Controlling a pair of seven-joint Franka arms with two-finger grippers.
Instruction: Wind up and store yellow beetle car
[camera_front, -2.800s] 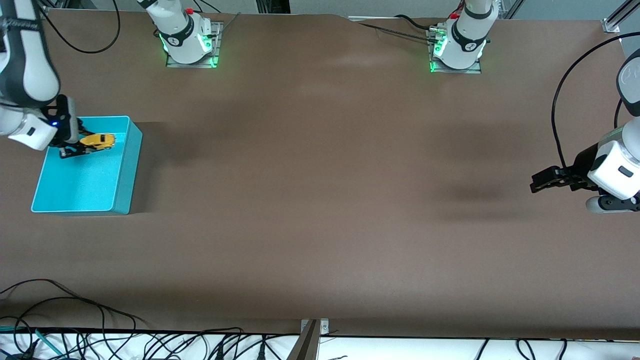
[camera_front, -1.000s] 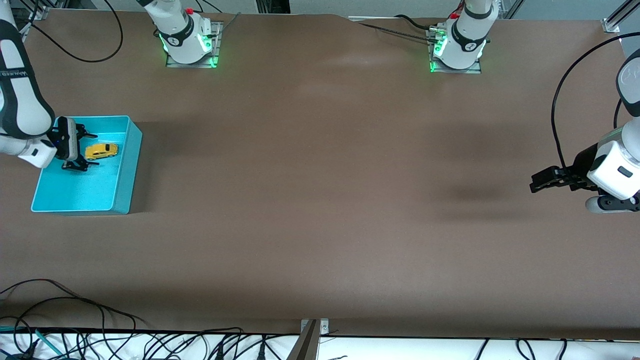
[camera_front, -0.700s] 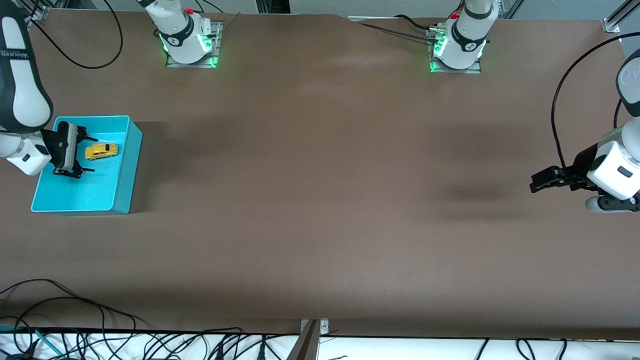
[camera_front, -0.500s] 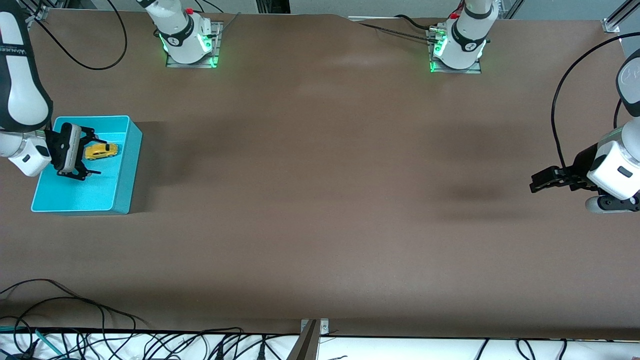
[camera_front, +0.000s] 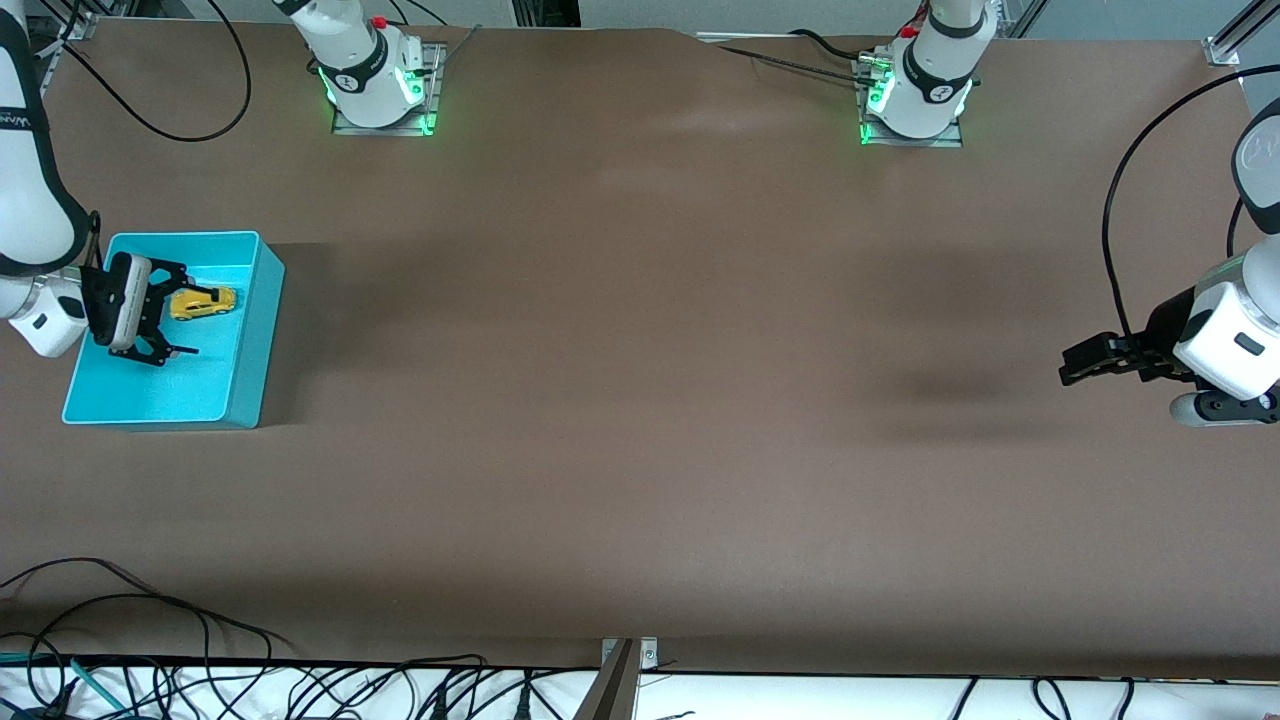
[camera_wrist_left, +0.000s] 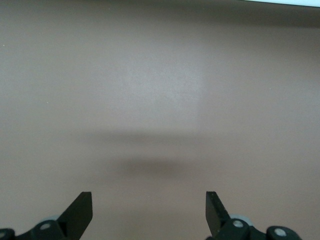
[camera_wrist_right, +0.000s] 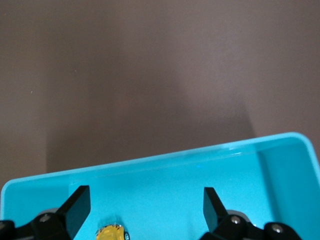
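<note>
The yellow beetle car (camera_front: 204, 301) lies loose on the floor of a teal bin (camera_front: 250, 340) at the right arm's end of the table. In the right wrist view only its rounded end (camera_wrist_right: 111, 233) shows on the bin's floor (camera_wrist_right: 165, 200). My right gripper (camera_front: 182, 311) hangs open over the bin, beside the car and not touching it. The wrist view shows its fingers (camera_wrist_right: 77, 206) wide apart. At the other end of the table my left gripper (camera_front: 1066, 365) waits above bare table, open with nothing between its fingers (camera_wrist_left: 82, 212).
The brown table (camera_front: 640, 400) spreads between the two arms. The arm bases (camera_front: 375, 90) stand along the edge farthest from the front camera. Loose cables (camera_front: 150, 640) lie along the edge nearest to it.
The right gripper let go of the car, which dropped to the bin's floor. The open gripper then pulled back a little and turned. The left arm stayed put.
</note>
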